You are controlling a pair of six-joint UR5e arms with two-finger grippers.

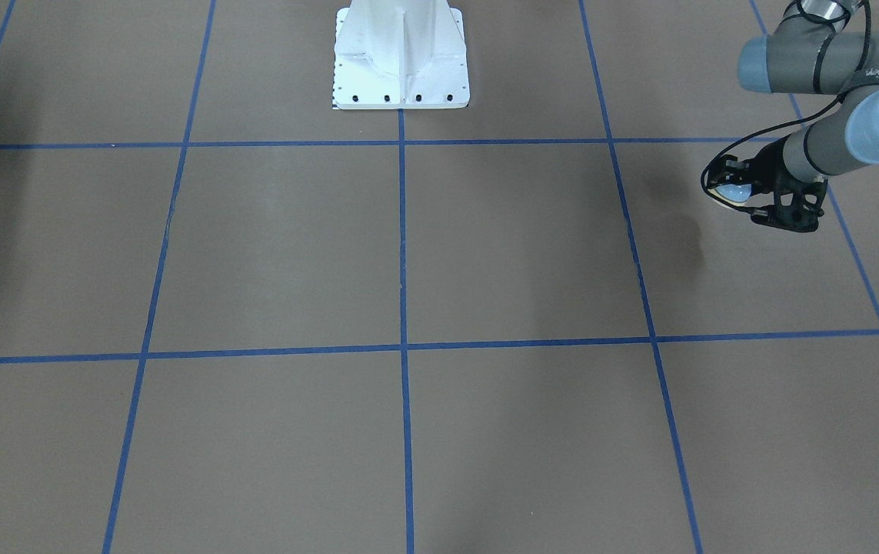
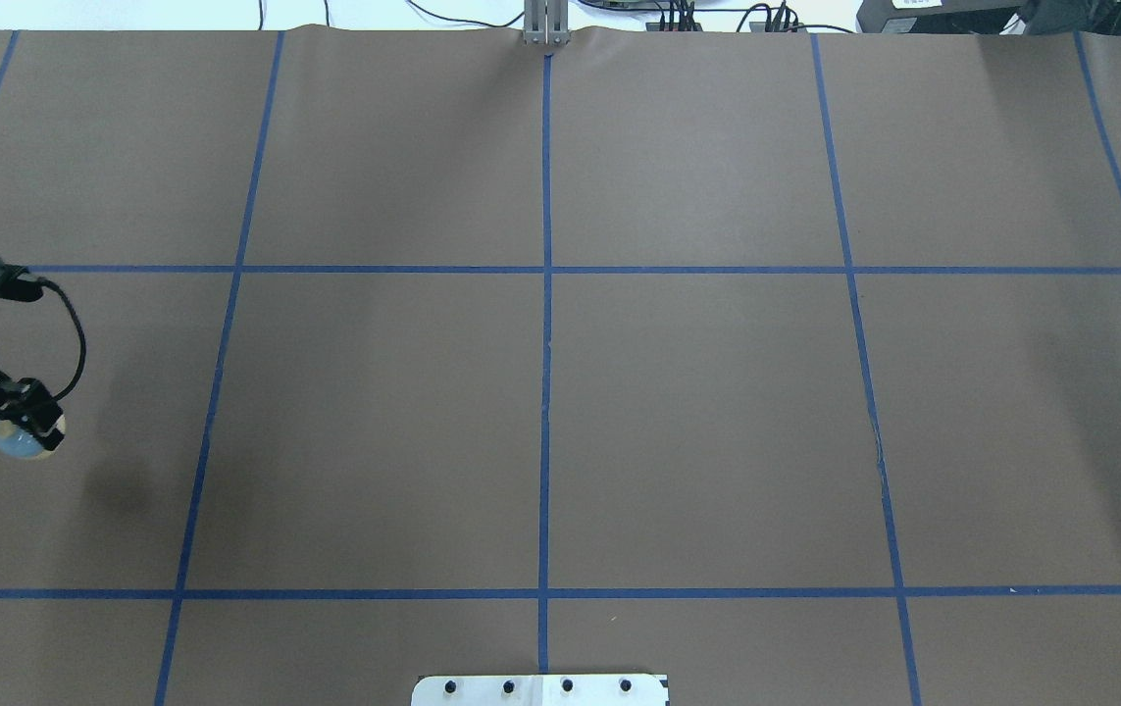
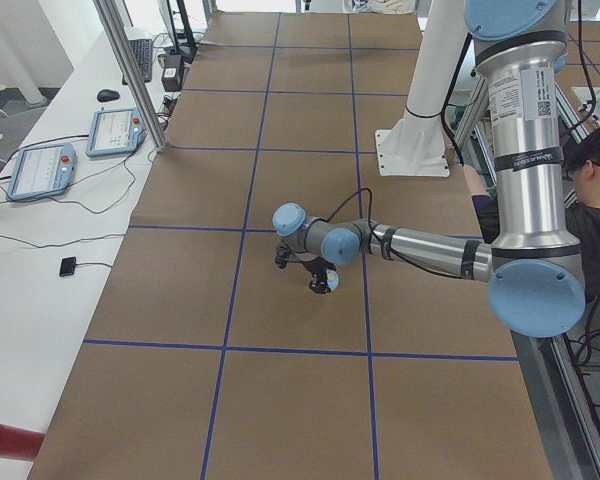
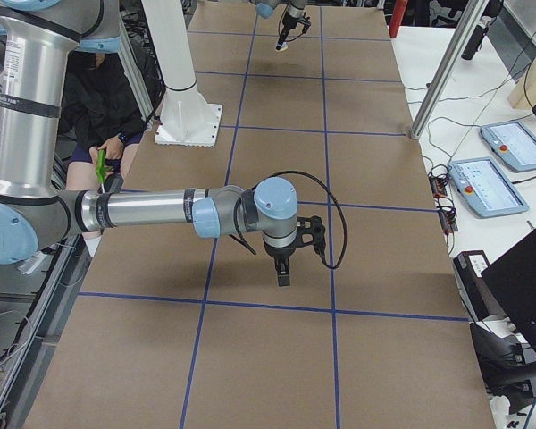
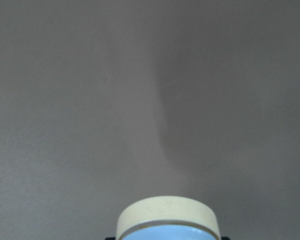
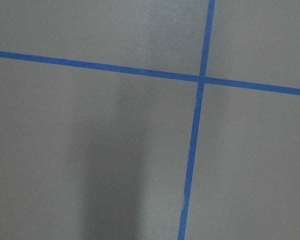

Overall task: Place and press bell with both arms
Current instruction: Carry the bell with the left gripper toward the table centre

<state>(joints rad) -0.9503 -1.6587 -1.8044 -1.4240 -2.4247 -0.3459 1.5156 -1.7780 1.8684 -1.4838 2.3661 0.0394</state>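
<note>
Bell [image 1: 729, 192]: light-blue dome with a cream base rim. Sits at the right edge of the front-facing view, in the upper third, and at the left edge of the overhead view, about mid-height. Held off the table [image 1: 516, 246]; its shadow [image 1: 677, 242] lies apart on the paper, to the lower left of it in the front-facing view. The cream rim and blue dome show at the bottom centre of the left wrist view

Left gripper [image 1: 737, 188]: black, fingers clamped on the bell, with a black cable looping round it

Left arm [image 1: 831, 142]: grey tube with light-blue caps, entering from the upper right corner of the front-facing view

Right gripper [image 4: 283, 271]: centre of the right side view, pointing down above the table, near a blue tape line [image 4: 277, 307]. Whether the fingers are apart or together cannot be told

Right arm [image 4: 152, 208]: reaches in from the left edge of the right side view

Table: brown paper with a blue tape grid

Pedestal [image 1: 401, 58]: white, bolted, top centre of the front-facing view
</note>
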